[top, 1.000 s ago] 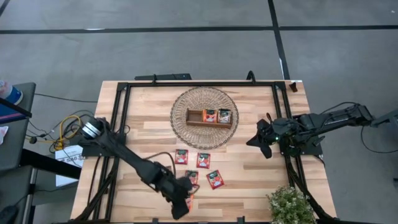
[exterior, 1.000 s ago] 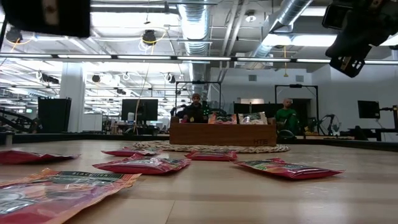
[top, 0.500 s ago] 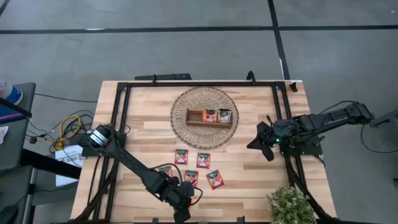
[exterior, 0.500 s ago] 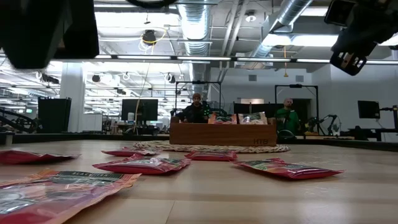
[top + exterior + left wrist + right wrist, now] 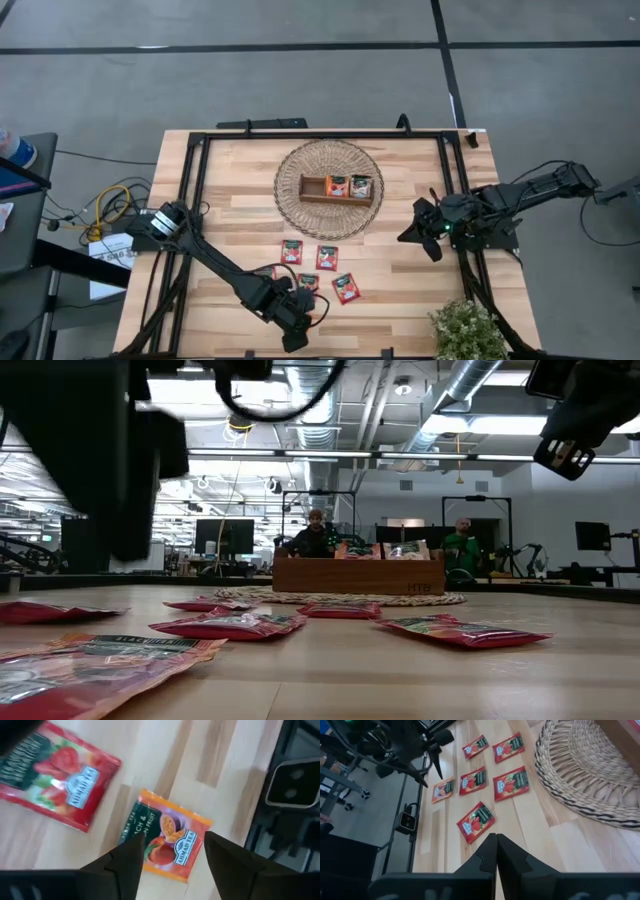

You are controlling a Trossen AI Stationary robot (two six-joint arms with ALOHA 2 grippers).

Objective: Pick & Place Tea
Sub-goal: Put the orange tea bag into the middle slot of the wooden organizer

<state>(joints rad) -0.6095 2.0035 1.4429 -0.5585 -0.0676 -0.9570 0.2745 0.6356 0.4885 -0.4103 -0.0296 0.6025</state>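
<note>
Several red tea sachets (image 5: pixel 327 257) lie flat on the wooden table. One orange sachet (image 5: pixel 167 842) lies nearest the table's near edge. My left gripper (image 5: pixel 172 865) hangs open just above that orange sachet, a finger on each side, touching nothing. It shows large and dark in the low view (image 5: pixel 110 460). My right gripper (image 5: pixel 495 851) is shut and waits in the air by the table's right side (image 5: pixel 425 228). A brown wooden tray (image 5: pixel 337 188) rests on a round wicker mat (image 5: pixel 300 160), with sachets in its middle and right compartments.
A black frame (image 5: pixel 320 133) runs along the table's edges, and its rail (image 5: pixel 295 795) passes close by the orange sachet. A potted plant (image 5: pixel 465 330) stands at the near right corner. People sit in the room beyond the table (image 5: pixel 315 530).
My left gripper has come down toward the orange sachet near the table's near edge and stayed open. The sachets have not moved.
</note>
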